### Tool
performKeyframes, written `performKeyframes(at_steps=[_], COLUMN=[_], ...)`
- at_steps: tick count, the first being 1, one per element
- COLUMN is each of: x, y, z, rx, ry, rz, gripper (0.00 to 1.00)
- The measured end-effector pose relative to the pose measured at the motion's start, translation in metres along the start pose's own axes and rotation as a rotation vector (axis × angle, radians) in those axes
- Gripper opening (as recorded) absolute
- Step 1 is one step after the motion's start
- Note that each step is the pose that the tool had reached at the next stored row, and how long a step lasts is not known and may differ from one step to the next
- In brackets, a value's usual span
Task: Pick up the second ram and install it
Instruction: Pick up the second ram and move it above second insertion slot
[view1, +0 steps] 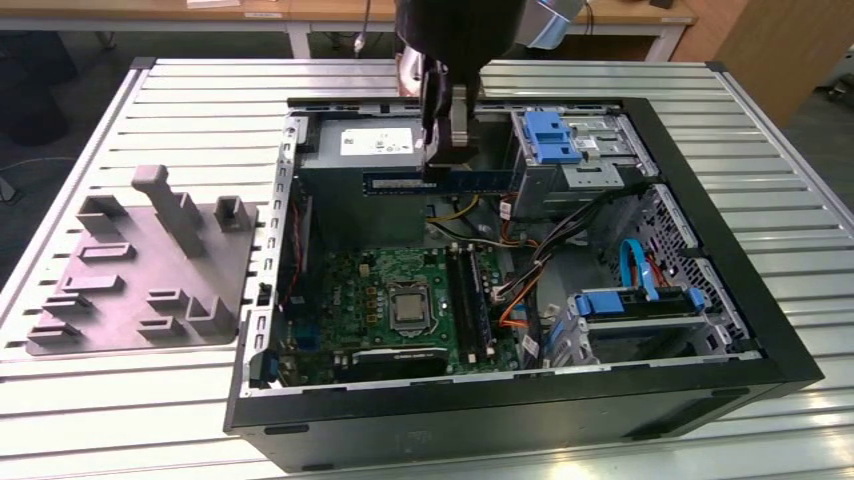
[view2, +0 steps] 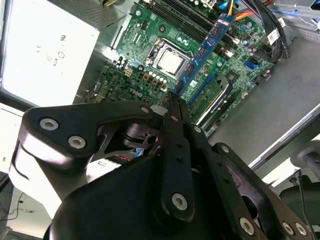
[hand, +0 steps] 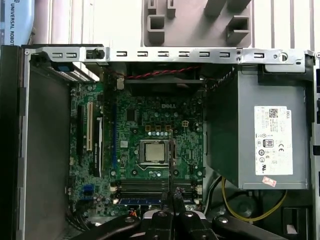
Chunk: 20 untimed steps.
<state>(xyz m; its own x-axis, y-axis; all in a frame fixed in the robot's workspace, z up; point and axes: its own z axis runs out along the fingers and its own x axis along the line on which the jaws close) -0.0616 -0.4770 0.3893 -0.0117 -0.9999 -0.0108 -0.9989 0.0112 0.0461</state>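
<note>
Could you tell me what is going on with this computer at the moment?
The robot arm's gripper is shut on a blue RAM stick and holds it in the air over the open computer case, above the motherboard. The stick is not yet seated in a slot. A grey fixture plate lies on the table beside the case.

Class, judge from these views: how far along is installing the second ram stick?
Done: the pick-up; the gripper is shut on the ram stick. In hand: the stick hangs above the open computer case, near the power supply. Left: seating it; it is not yet in the memory slots.
</note>
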Motion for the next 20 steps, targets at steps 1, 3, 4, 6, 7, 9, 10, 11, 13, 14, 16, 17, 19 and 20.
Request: performKeyframes(at_steps=[1,3,4,6,7,9,10,11,13,14,16,17,19,20], x=[0.0006,0.0022,0.0031,0.0047,0.0054,0.0066,0.0070,0.0075,0.0081,0.0082,0.0083,0.0084,0.0087,0.0087], y=[0.0000,-0.0002,-0.0002,-0.0003,-0.0003,-0.0004,-0.0005,-0.0005,-0.0007,-0.0008,-0.0010,-0.0011,-0.0012,-0.0013], z=[0.0008,0.0024,0.0033,0.0053,0.0062,0.0081,0.0092,0.0105,0.0136,0.0154,0.0190,0.0208,0.0245,0.0261], rx=[0.0000,0.0000,0.0000,0.0001,0.0000,0.0000,0.0001,0.0001,0.0001,0.0000,0.0000,0.0000,0.0000,0.0000], ry=[0.0001,0.0001,0.0000,-0.0005,-0.0013,-0.0034,-0.0046,-0.0055,-0.0061,-0.0062,-0.0062,-0.0062,-0.0061,-0.0061], rz=[0.000,0.000,0.000,0.000,0.000,-0.001,-0.001,-0.001,-0.001,-0.001,-0.001,-0.001,-0.002,-0.002], gripper=[0.12,0.12,0.12,0.12,0.12,0.12,0.12,0.12,0.12,0.12,0.12,0.12,0.12,0.12])
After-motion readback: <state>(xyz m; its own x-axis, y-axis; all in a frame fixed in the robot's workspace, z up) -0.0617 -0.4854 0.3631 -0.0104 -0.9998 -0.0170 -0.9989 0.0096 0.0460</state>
